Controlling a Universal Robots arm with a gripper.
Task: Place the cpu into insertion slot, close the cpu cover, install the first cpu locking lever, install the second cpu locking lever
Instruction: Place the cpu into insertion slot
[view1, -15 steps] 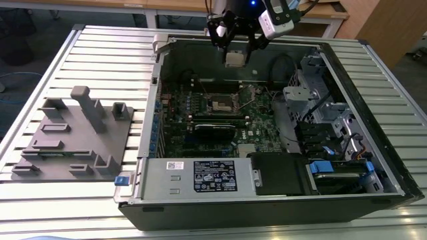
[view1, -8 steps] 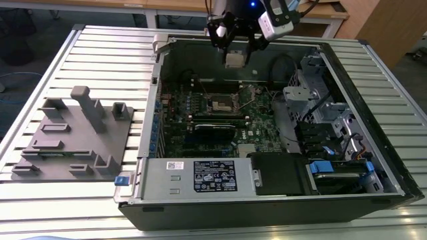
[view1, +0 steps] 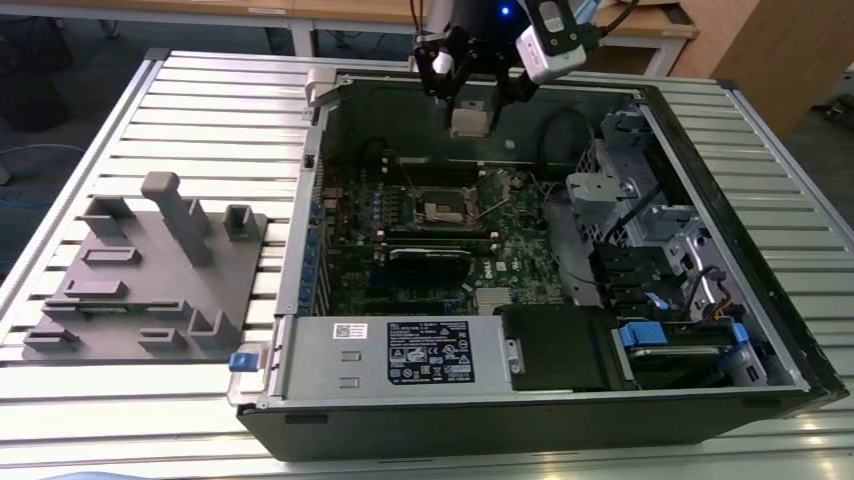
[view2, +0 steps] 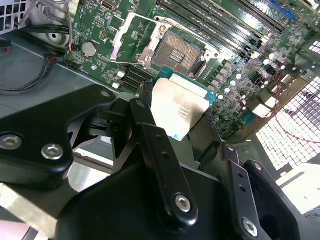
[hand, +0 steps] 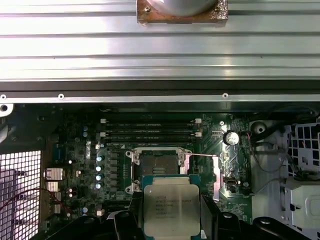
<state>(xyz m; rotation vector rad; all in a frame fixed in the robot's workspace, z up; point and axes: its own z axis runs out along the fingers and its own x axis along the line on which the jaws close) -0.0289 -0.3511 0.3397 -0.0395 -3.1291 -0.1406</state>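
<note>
Open computer case (view1: 534, 425) on a slatted metal counter (view1: 200, 100), seen with the arm above its far end. The tool (view1: 469, 118) is closed on the cpu (view1: 467, 123), its black fingers (view2: 152, 140) pressing on two opposite edges of the chip. The chip is held level with its silver-grey top upward, clear of the motherboard (view1: 354, 270) and touching nothing else.

The insertion slot (view1: 445, 207) lies below the chip and nearer in the exterior view. Its dark centre is bare. In the second wrist view the cpu cover (view2: 131, 40) is swung up off the slot (view2: 180, 50) and stands to one side of it. In the first wrist view the chip (hand: 171, 205) overlaps one edge of the slot (hand: 159, 165), with the memory slots (hand: 150, 127) beyond.

A grey fixture block (view1: 147, 280) sits on the counter at the exterior view's left, well apart from the case.
</note>
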